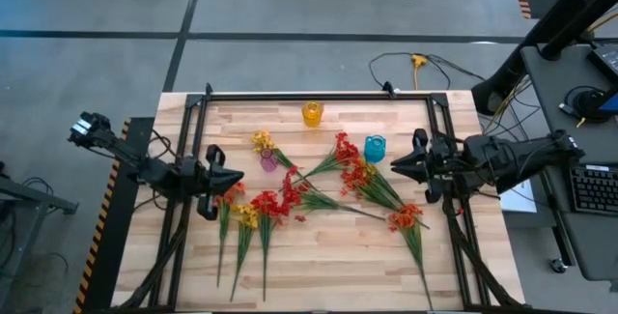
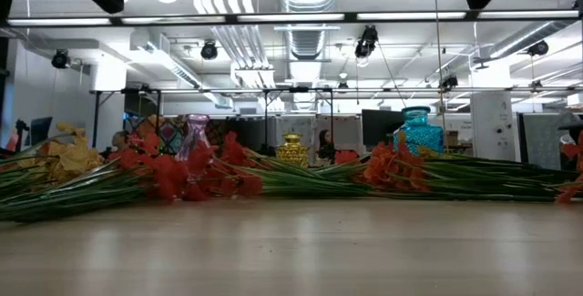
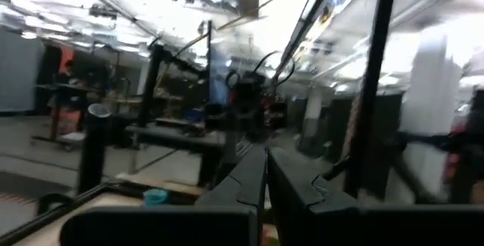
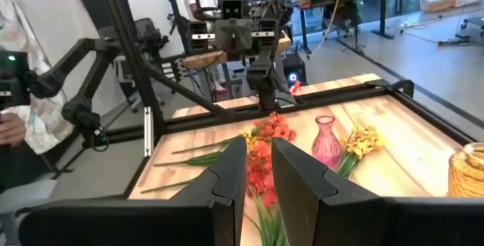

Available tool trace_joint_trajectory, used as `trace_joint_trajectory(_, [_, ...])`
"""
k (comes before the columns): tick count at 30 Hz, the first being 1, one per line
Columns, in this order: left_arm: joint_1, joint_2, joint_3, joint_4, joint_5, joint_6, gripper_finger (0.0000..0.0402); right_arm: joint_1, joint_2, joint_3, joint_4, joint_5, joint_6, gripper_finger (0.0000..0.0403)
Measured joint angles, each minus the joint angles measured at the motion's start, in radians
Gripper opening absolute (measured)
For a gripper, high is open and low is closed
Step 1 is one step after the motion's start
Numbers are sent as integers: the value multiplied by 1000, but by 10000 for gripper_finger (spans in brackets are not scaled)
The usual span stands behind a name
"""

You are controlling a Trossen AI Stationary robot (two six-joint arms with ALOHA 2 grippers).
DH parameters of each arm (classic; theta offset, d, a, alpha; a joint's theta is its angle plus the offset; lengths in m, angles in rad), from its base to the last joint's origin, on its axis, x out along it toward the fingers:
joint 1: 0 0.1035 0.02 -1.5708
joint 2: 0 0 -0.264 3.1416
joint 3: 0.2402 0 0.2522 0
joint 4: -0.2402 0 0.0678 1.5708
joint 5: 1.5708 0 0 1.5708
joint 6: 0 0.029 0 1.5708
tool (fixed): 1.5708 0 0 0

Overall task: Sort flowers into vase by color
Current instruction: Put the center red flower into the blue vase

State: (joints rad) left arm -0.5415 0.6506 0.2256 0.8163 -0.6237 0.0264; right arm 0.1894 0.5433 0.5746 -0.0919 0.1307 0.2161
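The artificial flowers, sprays with long thin green stems and small red, orange-red and yellow blossoms, are lying scattered across the pale wooden plank worktop, their stems fanning toward the near edge and the right side. Among them three small glass vases are standing upright: a yellow one near the far edge, a pink one left of centre with a yellow spray just beside it, and a blue one right of centre, close to a cluster of red blossoms.

The left pincer is hovering over the left part of the worktop, above the red and yellow blossoms there, its dark fingers pressed together and gripping nothing.

The right pincer is reaching in from the right side, pointing toward the blue vase and the red sprays. Its fingers are standing narrowly apart, with no stem visible between them.

In the right wrist view a person's sleeve and hand are showing beyond the worktop.
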Motion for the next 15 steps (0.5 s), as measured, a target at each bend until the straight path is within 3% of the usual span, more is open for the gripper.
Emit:
trace_joint_trajectory(4, [0, -9, 71, -240, -107, -66, 0, 0, 59, 47, 2, 0, -28, 57])
trace_joint_trajectory(11, [0, 9, 292, -949, -86, -301, 0, 0, 217, 149, 13, 1, 9, 57])
trace_joint_trajectory(15, [-8, 54, 332, -1106, -73, -342, 0, 0, 346, 238, -22, 45, -28, 57])
